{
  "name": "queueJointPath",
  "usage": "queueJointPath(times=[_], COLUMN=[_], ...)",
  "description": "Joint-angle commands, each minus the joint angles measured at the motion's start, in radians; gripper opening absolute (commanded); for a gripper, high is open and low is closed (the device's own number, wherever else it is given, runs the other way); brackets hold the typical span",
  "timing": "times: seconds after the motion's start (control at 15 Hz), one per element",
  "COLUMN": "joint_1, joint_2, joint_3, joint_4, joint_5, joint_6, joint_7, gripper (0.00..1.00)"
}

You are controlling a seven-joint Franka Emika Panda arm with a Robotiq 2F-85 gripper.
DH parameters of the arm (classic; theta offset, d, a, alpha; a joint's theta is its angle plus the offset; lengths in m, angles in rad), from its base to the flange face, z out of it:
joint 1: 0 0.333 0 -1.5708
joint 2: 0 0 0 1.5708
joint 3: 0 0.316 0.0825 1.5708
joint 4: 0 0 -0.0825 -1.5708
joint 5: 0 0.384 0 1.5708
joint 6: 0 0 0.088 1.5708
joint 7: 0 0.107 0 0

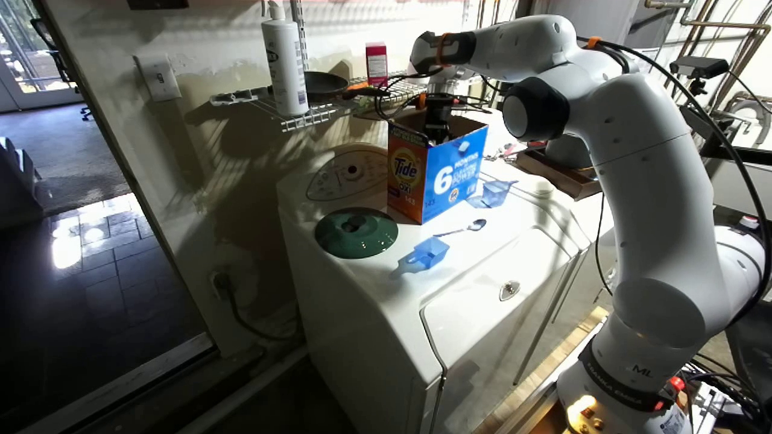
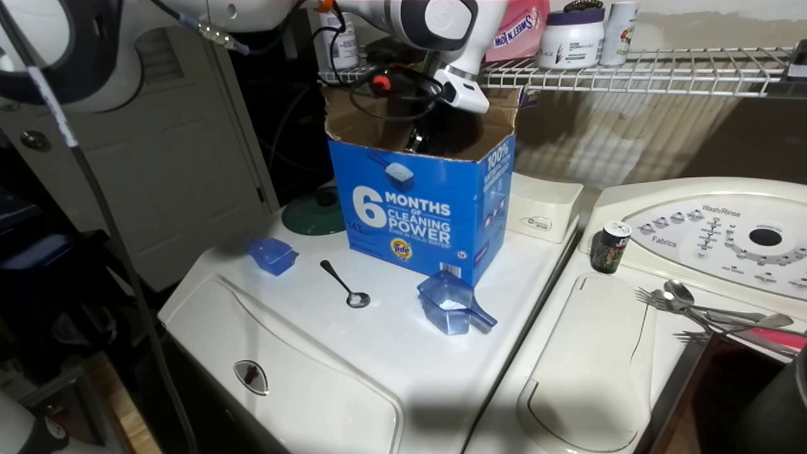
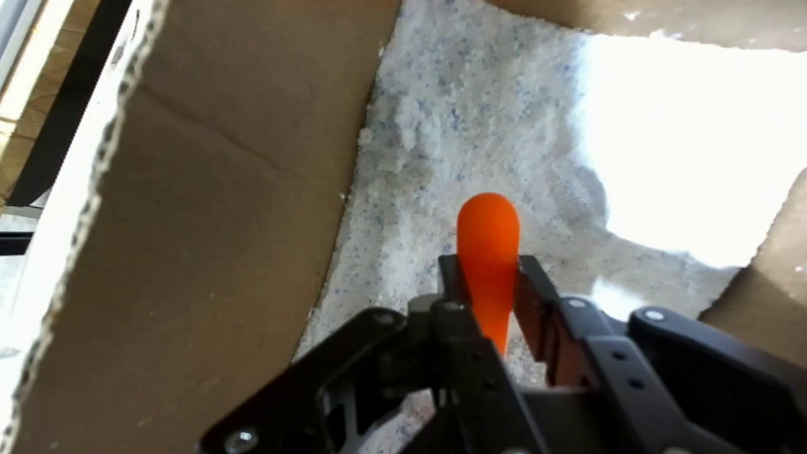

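I've got the fingers pinched on that orange handle inside the Tide box, over the powder, so I'd go slow and steer clear of the cardboard walls, since a bump could probably twist it in my grip.

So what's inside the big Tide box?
White powder with blue specks lies inside the box, and the gripper is in there too, holding an orange thing. Anything under the powder's surface is covered, so it can't be seen.

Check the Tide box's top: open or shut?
Open: the wrist view looks down into the Tide box and shows blue-flecked white powder inside.
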Motion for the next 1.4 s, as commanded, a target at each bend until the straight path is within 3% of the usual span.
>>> queueJointPath(times=[0.0,0.33,0.4,0.8,1.33], joint_1=[0.08,0.16,0.103,0.076,0.041], joint_2=[-0.128,-0.25,-0.289,-0.401,-0.483], joint_3=[-0.036,-0.076,0.016,0.07,0.111], joint_4=[-0.191,-0.367,-0.399,-0.523,-0.583], joint_5=[-0.048,-0.081,-0.137,-0.27,-0.337], joint_6=[0.111,0.232,0.263,0.33,0.395], joint_7=[0.025,0.061,0.095,0.16,0.204], gripper=[0.06,0.06,0.06,0.06,0.06])
